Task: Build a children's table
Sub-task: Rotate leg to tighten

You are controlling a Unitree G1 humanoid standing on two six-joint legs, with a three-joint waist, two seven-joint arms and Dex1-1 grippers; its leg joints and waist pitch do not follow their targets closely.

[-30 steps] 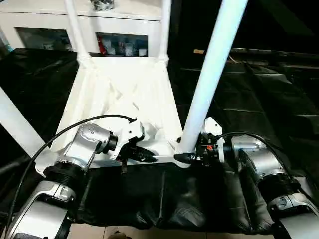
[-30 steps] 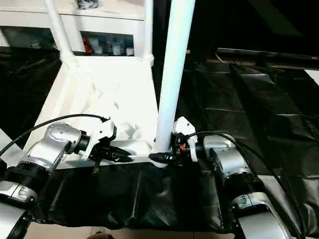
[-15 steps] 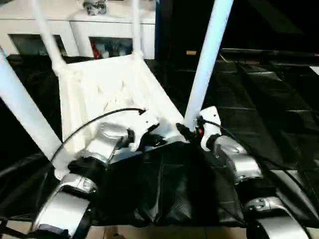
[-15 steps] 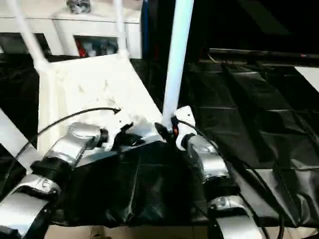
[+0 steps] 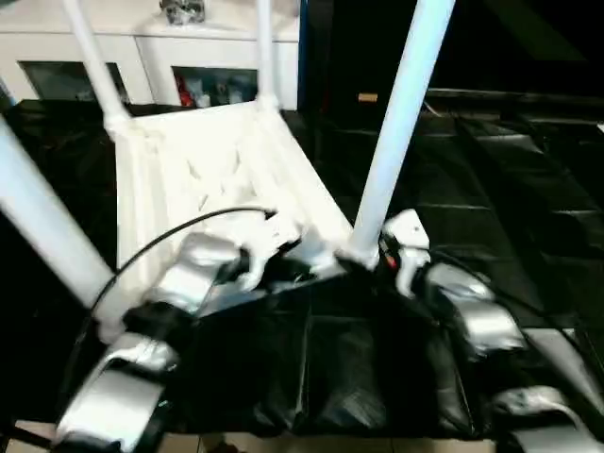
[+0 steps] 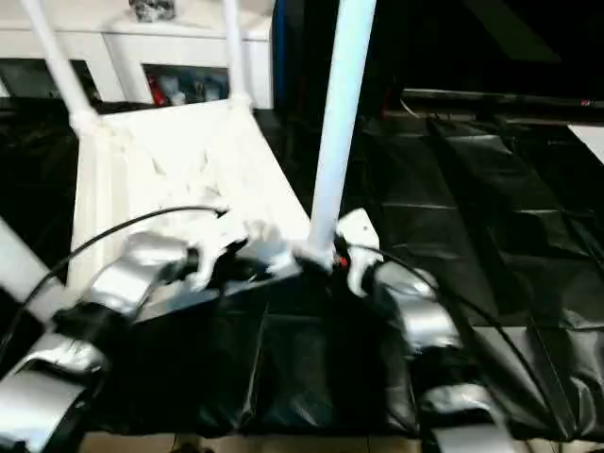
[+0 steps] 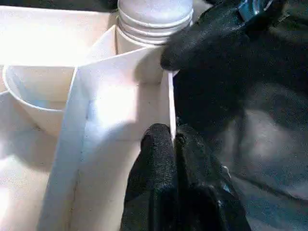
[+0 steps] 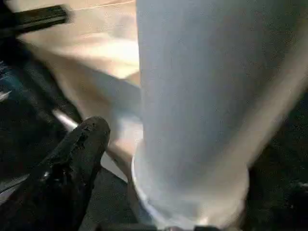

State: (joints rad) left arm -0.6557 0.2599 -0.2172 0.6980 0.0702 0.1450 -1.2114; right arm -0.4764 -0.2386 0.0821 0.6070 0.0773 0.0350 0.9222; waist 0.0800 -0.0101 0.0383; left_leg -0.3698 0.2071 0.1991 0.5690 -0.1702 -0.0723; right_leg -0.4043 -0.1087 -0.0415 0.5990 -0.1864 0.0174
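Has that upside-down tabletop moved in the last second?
Yes. The tabletop has swung: its far edge now slants in front of the cabinet's red items, where earlier it sat level.

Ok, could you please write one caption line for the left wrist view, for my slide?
Left gripper pinching the thin edge wall of the upturned white tabletop, beside a leg seated in its corner socket.

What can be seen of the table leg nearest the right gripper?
The leg is a long white tube, plastic by its look, standing nearly upright with a slight lean and running off the picture's top. Its ribbed base sits in the near corner socket of the upturned tabletop. The right gripper is at its base, one black finger beside it.
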